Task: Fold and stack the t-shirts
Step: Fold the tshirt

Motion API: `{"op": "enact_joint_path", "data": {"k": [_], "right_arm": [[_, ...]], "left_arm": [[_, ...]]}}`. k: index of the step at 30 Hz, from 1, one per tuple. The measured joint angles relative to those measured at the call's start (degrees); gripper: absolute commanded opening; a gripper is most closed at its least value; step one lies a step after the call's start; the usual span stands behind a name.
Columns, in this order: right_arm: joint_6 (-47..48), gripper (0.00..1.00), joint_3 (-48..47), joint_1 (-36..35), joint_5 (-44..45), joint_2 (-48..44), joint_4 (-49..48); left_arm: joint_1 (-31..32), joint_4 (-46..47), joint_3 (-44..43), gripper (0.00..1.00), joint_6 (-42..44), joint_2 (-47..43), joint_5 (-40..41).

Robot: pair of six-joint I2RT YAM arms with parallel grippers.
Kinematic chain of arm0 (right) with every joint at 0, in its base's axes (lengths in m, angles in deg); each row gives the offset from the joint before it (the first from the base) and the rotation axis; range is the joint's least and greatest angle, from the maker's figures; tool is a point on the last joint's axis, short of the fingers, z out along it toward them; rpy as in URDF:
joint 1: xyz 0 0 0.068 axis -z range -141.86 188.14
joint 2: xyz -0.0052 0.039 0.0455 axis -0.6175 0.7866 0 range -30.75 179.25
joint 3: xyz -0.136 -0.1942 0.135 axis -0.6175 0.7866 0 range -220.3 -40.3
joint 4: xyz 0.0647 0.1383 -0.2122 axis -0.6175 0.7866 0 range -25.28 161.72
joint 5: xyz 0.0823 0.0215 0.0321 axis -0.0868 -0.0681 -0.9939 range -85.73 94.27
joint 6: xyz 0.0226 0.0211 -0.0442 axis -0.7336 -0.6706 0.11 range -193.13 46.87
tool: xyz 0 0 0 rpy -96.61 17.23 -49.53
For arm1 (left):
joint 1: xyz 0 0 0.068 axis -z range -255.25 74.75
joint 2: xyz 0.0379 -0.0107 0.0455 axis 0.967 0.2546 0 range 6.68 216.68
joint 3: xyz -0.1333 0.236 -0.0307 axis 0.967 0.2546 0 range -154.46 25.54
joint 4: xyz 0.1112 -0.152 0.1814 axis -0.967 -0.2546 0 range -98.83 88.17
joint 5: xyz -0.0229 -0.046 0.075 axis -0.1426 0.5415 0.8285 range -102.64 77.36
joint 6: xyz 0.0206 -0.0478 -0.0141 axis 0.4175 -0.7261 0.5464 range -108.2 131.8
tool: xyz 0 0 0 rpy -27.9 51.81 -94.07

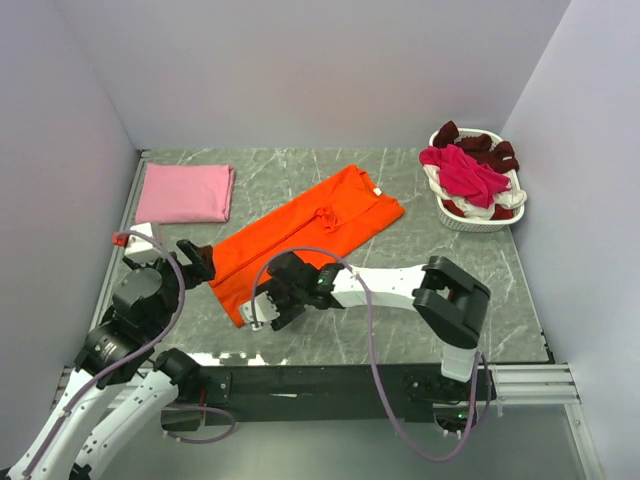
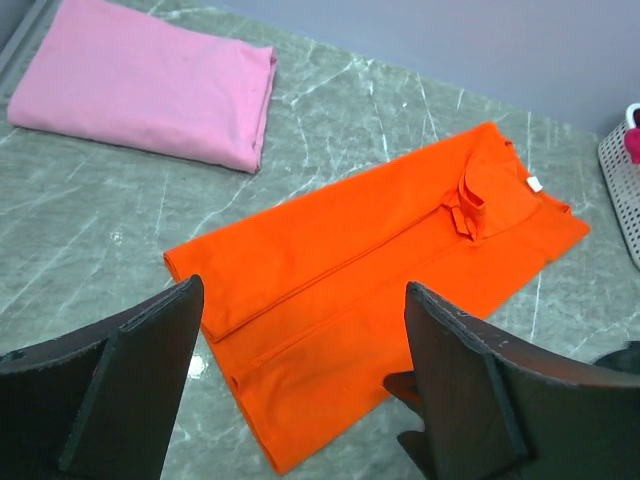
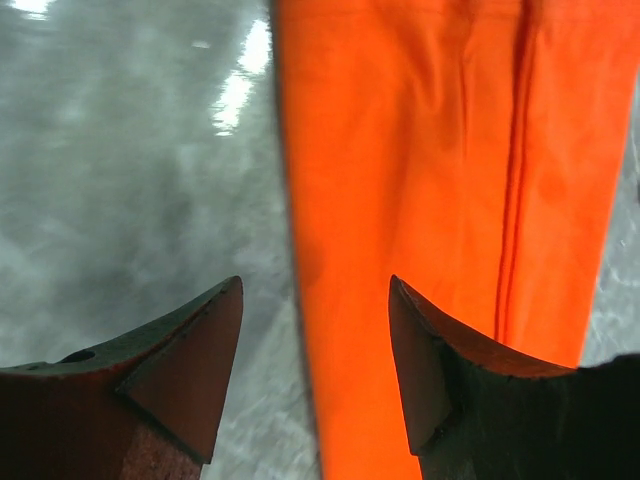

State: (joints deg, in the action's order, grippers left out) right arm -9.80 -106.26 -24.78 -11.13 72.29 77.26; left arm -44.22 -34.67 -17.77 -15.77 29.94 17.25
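Two grippers: both stand with jaws spread, nothing held between the fingers.
Left gripper [image 1: 203, 262]: at the near-left corner of the orange t-shirt [image 1: 300, 235]; it does not touch the cloth.
Right gripper [image 1: 270, 312]: over the near end of the same shirt, one finger above bare desk [image 1: 440, 250], the other above the cloth, with the shirt's long edge running between them.
Orange t-shirt: folded lengthwise into a long strip with a sleeve turned in on top. It lies flat and diagonal at mid-desk, collar end far-right.
Pink t-shirt [image 1: 185, 192]: folded into a neat rectangle at the far-left corner, apart from the orange one.
White basket [image 1: 480, 222]: at the far-right corner.
Basket contents: a magenta t-shirt [image 1: 465, 172] heaped over dark maroon t-shirts [image 1: 475, 142], all crumpled.
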Motion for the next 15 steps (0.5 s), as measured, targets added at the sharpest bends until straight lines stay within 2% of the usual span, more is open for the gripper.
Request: {"op": "enact_joint_path", "data": {"k": [5, 8, 11, 12, 15], "right_arm": [[-1.88, 0.62, -1.25, -1.51, 6.60, 5.27, -4.31], [-2.51, 0.56, -1.49, -2.01, 8.63, 6.86, -5.66], [-3.30, 0.43, -2.19, -2.47, 9.79, 7.76, -6.16], [-3.54, 0.30, -2.43, -2.47, 10.12, 8.26, -6.19], [-4.26, 0.14, -2.73, -2.58, 10.47, 9.29, -6.36]], "left_arm": [[0.00, -0.48, 0.20, 0.88, 0.44, -3.32, 1.05], [0.00, -0.50, 0.24, 0.88, 0.46, -4.92, 1.62], [0.00, -0.44, 0.35, 0.88, 0.52, -5.86, 1.77], [0.00, -0.39, 0.35, 0.88, 0.52, -5.88, 1.77], [0.00, -0.39, 0.57, 0.88, 0.57, -5.79, 1.73]]}}
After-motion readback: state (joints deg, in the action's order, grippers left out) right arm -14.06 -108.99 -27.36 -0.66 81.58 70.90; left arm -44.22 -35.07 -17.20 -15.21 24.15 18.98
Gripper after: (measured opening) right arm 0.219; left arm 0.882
